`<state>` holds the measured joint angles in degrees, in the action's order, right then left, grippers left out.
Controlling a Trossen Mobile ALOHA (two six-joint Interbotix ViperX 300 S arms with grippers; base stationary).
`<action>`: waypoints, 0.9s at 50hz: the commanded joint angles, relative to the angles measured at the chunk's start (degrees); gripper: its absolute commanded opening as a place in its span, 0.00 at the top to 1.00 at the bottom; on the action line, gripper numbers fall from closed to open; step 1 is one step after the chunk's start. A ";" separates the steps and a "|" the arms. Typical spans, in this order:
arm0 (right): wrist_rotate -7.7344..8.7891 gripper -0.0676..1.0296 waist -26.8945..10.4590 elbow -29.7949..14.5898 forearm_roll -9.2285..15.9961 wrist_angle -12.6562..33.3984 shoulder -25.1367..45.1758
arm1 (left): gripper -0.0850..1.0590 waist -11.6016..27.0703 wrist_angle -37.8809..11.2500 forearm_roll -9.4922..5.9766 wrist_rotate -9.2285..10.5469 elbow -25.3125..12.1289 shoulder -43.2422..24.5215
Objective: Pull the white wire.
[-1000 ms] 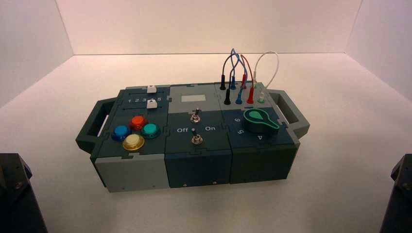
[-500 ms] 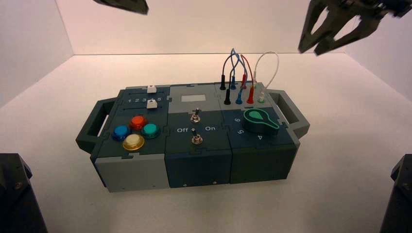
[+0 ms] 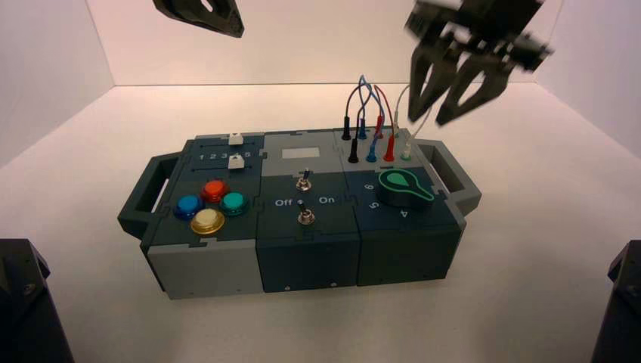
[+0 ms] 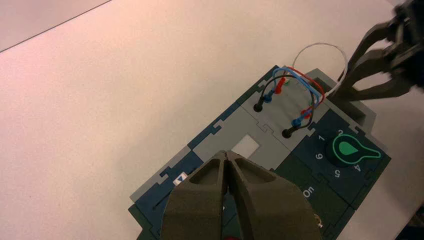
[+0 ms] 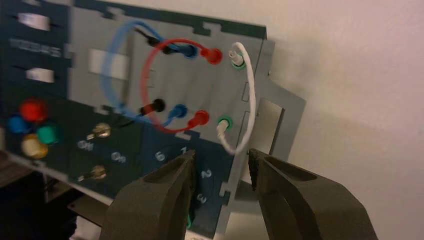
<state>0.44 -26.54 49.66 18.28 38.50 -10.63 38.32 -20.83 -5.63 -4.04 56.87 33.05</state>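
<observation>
The right gripper (image 3: 436, 121) hovers with its jaws wide apart in the upper right of the high view, at the white wire (image 5: 251, 95), whose loop arches at the far right corner of the box (image 3: 308, 246). Both white plugs sit in green-ringed sockets, beside the red wire (image 5: 146, 80). The left gripper (image 4: 224, 153), closed and apart from the box, waits at the upper left of the high view. The green knob (image 3: 406, 189) lies right of center, below the wires.

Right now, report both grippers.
Left gripper: closed, nothing in it, above the box's left side.
Right gripper: open, empty, near the white wire.
</observation>
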 commanded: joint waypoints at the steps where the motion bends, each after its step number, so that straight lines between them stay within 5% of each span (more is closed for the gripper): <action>1: 0.09 0.43 -0.18 -2.29 0.44 -1.05 2.02 | 0.95 0.18 0.18 0.00 -0.35 -1.76 0.26; 12: 0.09 0.48 -0.18 -3.87 0.70 -1.23 4.92 | 0.95 0.18 0.18 0.00 -0.35 -2.02 0.00; 29: 0.09 0.97 -0.18 -2.90 0.79 -0.62 7.91 | 0.95 0.18 0.26 0.09 -0.35 -2.37 -0.09; 45: -0.35 0.96 -0.18 -2.20 0.70 -0.09 2.55 | 0.95 0.18 0.18 0.00 -0.35 -2.37 -0.09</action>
<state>0.35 -26.98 47.99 18.98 38.06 -4.66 38.41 -20.92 -5.63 -4.04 56.43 32.61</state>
